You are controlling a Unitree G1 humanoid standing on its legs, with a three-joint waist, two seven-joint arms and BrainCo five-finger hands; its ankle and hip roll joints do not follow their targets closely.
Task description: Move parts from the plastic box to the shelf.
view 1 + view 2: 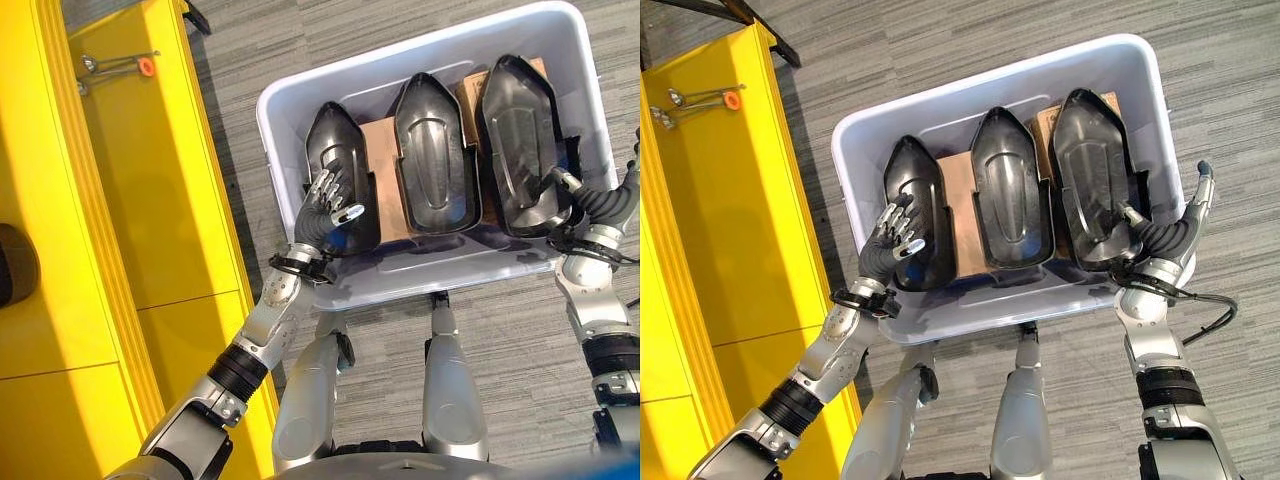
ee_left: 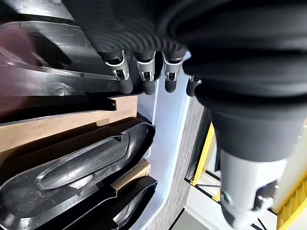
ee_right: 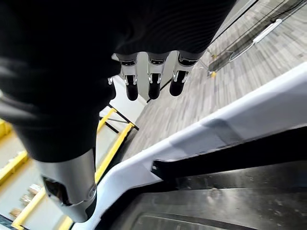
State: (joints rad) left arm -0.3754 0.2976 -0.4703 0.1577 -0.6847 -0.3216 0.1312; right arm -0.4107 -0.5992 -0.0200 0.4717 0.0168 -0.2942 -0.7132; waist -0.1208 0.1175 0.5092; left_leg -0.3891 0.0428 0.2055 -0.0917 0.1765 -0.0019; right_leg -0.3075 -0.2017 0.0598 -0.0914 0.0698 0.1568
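My left hand [image 1: 328, 205] lies on the leftmost black part [image 1: 912, 185] inside the plastic box [image 1: 420, 55], with its fingers [image 2: 144, 79] only relaxed against the part's surface, not curled around it, so I judge that I have no real grip yet. My right hand [image 1: 1165, 235] is at the right rim of the box, just beside the rightmost part [image 1: 520, 125]; its fingers [image 3: 151, 79] are straight and they hold nothing. All three parts are in the box, lying face up side by side with brown cardboard dividers [image 1: 385, 170] between them, and the middle part [image 1: 432, 155] is close to both neighbours. The yellow shelf [image 1: 150, 200] is at my left, near the box. I think the first risk is a slip: the parts look smooth and glossy, and if I lift with flat fingers the left one can slide out and fall back. The second risk is that the part catches on a divider and pulls it up, or tips the middle part. Also the box stands on the floor [image 1: 940, 50], so a hard sideways pull could drag it
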